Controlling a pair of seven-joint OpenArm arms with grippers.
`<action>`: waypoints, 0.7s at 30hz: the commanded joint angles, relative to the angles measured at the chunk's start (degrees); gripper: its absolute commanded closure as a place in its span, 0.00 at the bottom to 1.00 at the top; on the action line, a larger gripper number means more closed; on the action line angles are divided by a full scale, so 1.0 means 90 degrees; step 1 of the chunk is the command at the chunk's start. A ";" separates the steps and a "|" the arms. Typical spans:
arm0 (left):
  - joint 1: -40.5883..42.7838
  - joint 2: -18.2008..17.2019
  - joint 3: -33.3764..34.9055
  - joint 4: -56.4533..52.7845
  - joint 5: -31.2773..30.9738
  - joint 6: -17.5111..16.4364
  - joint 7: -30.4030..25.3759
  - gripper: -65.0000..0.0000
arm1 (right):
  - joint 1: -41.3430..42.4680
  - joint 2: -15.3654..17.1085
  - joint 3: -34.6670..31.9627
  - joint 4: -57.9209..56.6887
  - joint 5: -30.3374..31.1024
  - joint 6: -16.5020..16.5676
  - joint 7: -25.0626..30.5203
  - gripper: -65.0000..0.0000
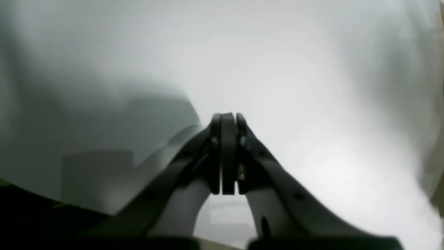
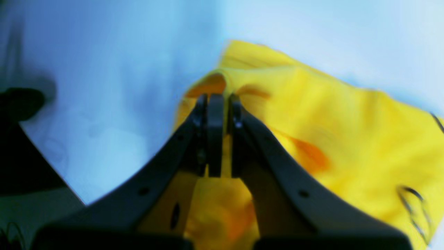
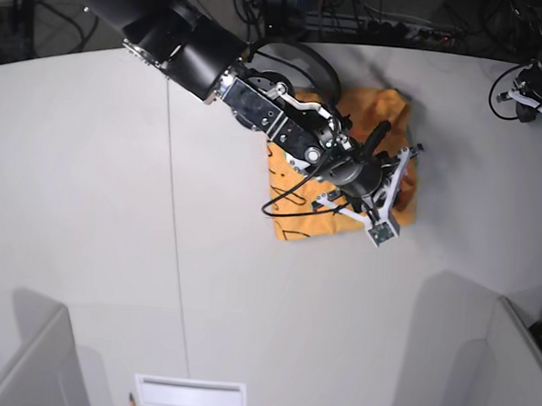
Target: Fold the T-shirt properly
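The T-shirt (image 3: 299, 218) lies bunched on the white table, right of centre, with black script showing on its left part. In the right wrist view it is bright yellow (image 2: 347, 132). My right gripper (image 3: 412, 156) reaches over the shirt to its right edge. Its fingers are shut on a raised fold of the yellow cloth (image 2: 222, 104). My left gripper (image 1: 227, 119) is shut and empty over bare white table. In the base view the left arm (image 3: 539, 85) sits at the far right edge, away from the shirt.
Cables and a power strip (image 3: 389, 27) lie along the table's back edge. Grey partition panels stand at the lower left (image 3: 26, 363) and lower right (image 3: 480, 369). A white slot plate (image 3: 190, 394) sits at the front edge.
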 commanded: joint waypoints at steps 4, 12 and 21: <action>0.0028 -0.0120 -0.0024 0.0118 -0.0069 -0.0018 -0.0098 1.00 | 0.0558 -0.0111 -0.0295 -0.0532 0.0740 0.0036 0.0865 1.00; 0.0028 -0.0110 -0.0063 0.0118 -0.0069 -0.0009 -0.0098 1.00 | 0.0997 -0.0131 -0.0344 -0.1265 0.1560 0.0036 0.2233 1.00; -0.0002 -0.0110 -0.0063 0.0088 -0.0069 -0.0009 -0.0098 1.00 | 0.1212 -0.0139 -0.1252 -0.1177 0.1863 0.0007 0.2692 0.64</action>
